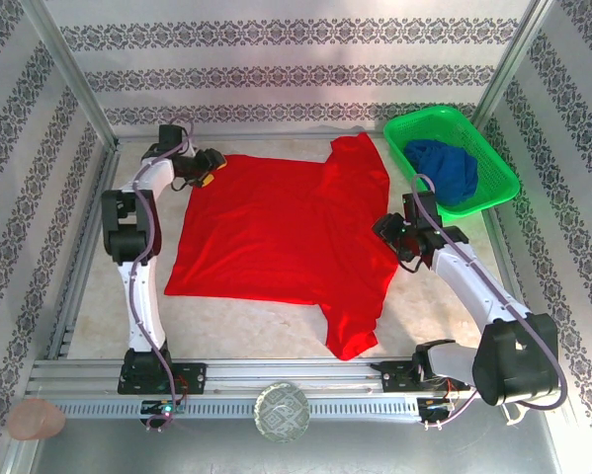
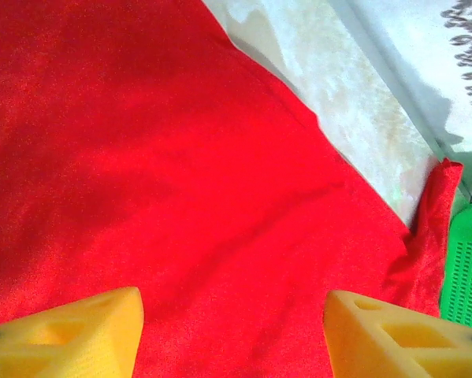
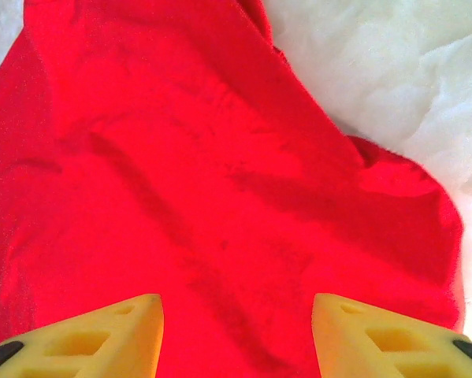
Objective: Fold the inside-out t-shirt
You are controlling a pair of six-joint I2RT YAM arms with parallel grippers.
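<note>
1. Currently the inside-out t-shirt (image 1: pixel 276 232) lies spread flat across the middle of the top view. One sleeve reaches toward the upper right and the other toward the lower middle. No fold looks made yet.
2. The left gripper (image 1: pixel 209 170) sits at the shirt's upper-left corner. Its wrist view shows the yellow fingers (image 2: pixel 78 331) parted over red cloth, with nothing pinched.
3. The right gripper (image 1: pixel 389 232) sits at the shirt's right edge, between the two sleeves. Its jaws are also apart above the cloth and hold nothing.
4. Risk: if either gripper closes too shallowly, it may catch only the top layer. The layers would then peel apart and the fold would bunch.
5. Risk: the grippers sit at unlike places on the shirt. Lifting at uneven heights or speeds could drag the cloth across the table (image 1: pixel 444 306) and skew the crease.
6. Risk: the upper sleeve lies just beside the green basket (image 1: pixel 452 113), which holds a dark blue garment (image 1: pixel 446 168). A wide sweep there could snag the rim.
</note>
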